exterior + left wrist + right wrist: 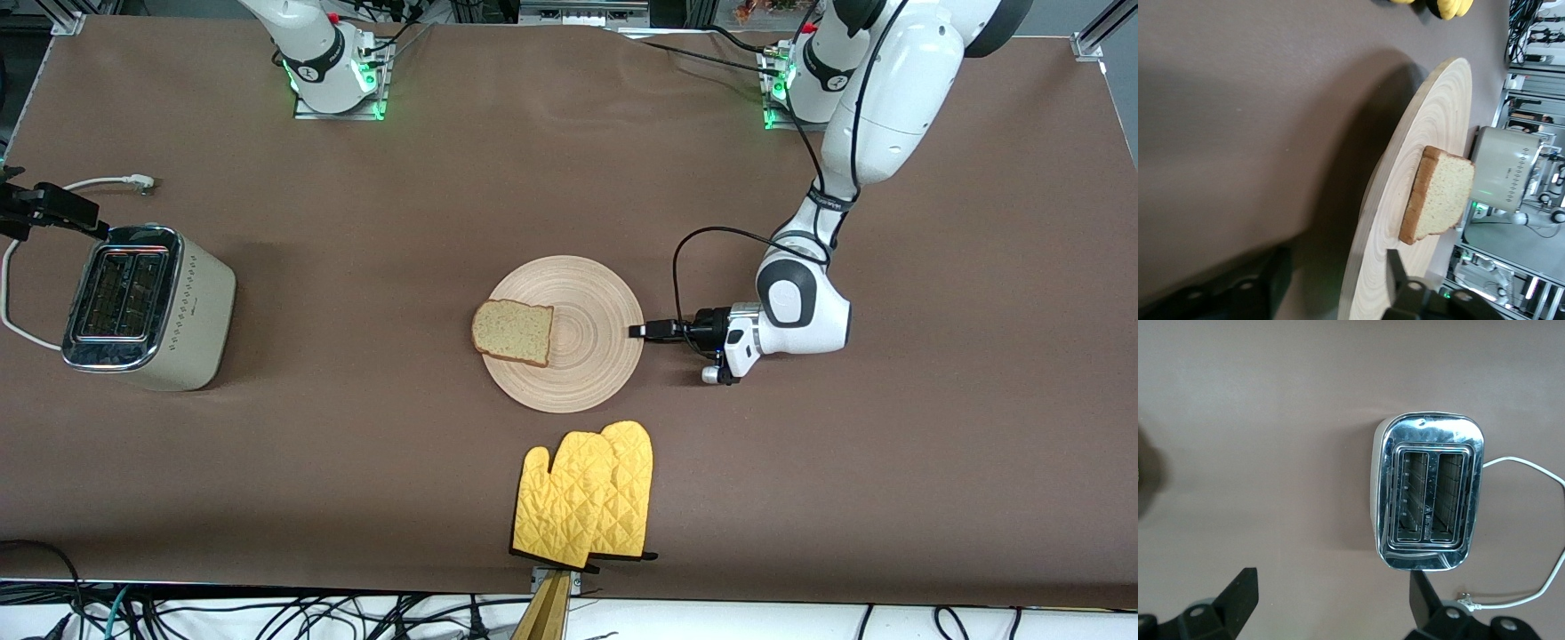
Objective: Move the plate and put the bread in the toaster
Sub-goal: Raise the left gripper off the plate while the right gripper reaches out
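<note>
Nearest the front camera we see a pair of yellow oven mitts (pixel 585 500) lying flat at the table's (pixel 356 462) edge. Just farther from the camera sits the plate (pixel 594 331), round and pale, flat on the brown table near its middle. The bread (pixel 513 332) lies on the plate, on the part toward the right arm's end, one corner reaching the rim.

At the plate's rim toward the left arm's end we find the left gripper (pixel 637 331), low and level with the table. In the left wrist view its fingers (pixel 1397 275) stand apart on either side of the plate's edge, one above the wood and one out over the table; we cannot tell whether they touch the rim.

The toaster (pixel 142 308) stands well apart from the plate, at the right arm's end of the table, both slots empty, its white cord (pixel 18 293) trailing beside it.

The right gripper (pixel 1331 600) hangs over the toaster with its jaws spread wide, holding nothing.
</note>
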